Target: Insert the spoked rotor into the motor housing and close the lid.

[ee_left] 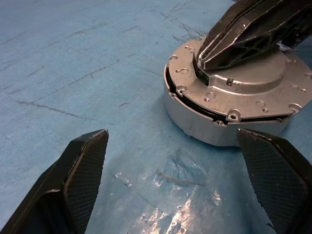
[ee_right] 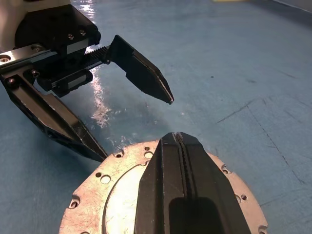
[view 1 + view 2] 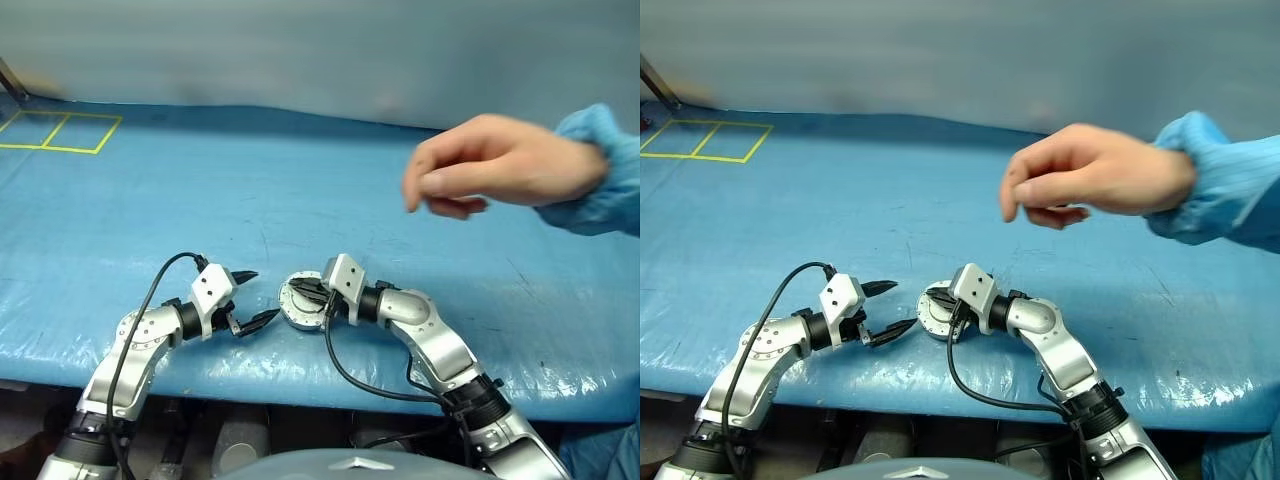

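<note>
Desk (image 3: 300, 190): covered in a scuffed blue sheet, with a grey wall behind it. Yellow tape squares (image 3: 60, 130) mark the far left corner.

Housing (image 1: 195, 124): a round silver cup standing on the sheet near the front edge, between the two arms.

Lid (image 1: 258, 90): down on top of the housing with its pale face up and small holes around the rim. A dark gap shows between lid and housing on the side facing the left wrist camera, so I cannot tell if it is fully seated.

Rotor: nothing to note; with the lid down, the housing's inside is hidden.

Right gripper (image 2: 176, 141): jaws shut tight together, nothing between them. The tips are laid on the lid's top face, reaching in from the robot's right.

Left gripper (image 3: 255, 297): jaws spread wide and holding nothing. It sits low over the sheet just left of the housing and points toward it; one finger (image 1: 273, 170) is near the housing's wall, but I cannot tell whether it touches.

Person: a bare hand (image 3: 490, 165) in a blue sleeve (image 3: 600, 170) hovers above the desk at far right, well apart from the housing, fingers loosely curled.
</note>
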Robot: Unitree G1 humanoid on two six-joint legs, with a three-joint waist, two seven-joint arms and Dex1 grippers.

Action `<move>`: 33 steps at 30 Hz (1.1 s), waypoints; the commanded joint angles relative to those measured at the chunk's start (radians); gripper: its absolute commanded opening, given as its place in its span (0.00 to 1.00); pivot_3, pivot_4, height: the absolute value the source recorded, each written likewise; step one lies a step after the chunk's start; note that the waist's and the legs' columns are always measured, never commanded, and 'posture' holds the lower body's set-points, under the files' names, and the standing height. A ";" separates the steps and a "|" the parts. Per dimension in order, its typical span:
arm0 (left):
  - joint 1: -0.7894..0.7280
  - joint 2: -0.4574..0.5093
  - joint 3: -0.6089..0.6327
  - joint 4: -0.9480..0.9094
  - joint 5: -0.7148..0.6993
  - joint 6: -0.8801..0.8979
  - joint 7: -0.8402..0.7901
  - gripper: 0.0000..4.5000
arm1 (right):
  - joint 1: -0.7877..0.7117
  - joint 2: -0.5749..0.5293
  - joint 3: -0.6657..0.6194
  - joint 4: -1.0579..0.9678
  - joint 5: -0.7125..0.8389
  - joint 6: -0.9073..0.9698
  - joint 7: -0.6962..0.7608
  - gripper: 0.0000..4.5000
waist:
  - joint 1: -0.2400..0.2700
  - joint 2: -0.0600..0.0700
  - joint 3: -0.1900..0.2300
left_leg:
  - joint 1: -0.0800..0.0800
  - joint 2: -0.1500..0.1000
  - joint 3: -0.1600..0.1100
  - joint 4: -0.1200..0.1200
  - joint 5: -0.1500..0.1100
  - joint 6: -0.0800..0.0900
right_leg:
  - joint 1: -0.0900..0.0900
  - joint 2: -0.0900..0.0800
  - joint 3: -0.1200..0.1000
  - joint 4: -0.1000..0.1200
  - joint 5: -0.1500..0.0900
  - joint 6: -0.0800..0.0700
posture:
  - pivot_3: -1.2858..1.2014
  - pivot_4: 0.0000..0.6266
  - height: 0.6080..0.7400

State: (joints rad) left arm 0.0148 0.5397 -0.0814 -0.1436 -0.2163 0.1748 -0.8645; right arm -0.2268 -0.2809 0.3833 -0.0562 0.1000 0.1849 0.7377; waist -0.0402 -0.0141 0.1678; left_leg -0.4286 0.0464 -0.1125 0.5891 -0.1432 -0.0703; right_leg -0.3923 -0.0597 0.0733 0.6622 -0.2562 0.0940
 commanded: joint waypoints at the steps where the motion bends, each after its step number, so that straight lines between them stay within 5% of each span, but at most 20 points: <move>1: -0.013 -0.004 0.003 -0.034 -0.011 -0.005 0.007 1.00 | 0.022 -0.021 -0.002 0.040 0.000 0.051 0.016 0.08 | 0.001 0.000 0.000 | 0.000 0.000 0.000 0.000 0.000 0.000 | 0.000 0.000 0.000 0.000 0.000 0.000 | 0.52 0.24 1.00; 14: -0.005 -0.009 -0.001 -0.032 -0.009 -0.009 0.019 1.00 | 0.076 -0.031 -0.049 -0.052 0.051 0.044 0.014 0.99 | 0.004 0.000 0.000 | -0.002 0.000 0.000 0.000 -0.001 -0.001 | -0.001 -0.001 0.000 -0.001 0.000 0.000 | 0.52 0.24 1.00; 33: 0.009 -0.014 0.020 -0.022 -0.024 -0.027 0.035 1.00 | 0.082 0.001 -0.173 -0.243 0.268 0.096 0.021 0.99 | 0.003 0.001 0.001 | -0.006 0.000 0.000 -0.002 -0.001 -0.001 | -0.001 -0.001 0.000 -0.001 0.000 0.000 | 0.52 0.24 1.00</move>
State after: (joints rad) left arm 0.0231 0.5300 -0.0843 -0.1435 -0.2184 0.1662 -0.8302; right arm -0.1372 -0.2773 0.2258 -0.2507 0.3404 0.2775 0.7476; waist -0.0374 -0.0129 0.1687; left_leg -0.4348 0.0461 -0.1122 0.5876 -0.1440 -0.0715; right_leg -0.3938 -0.0604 0.0732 0.6607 -0.2564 0.0937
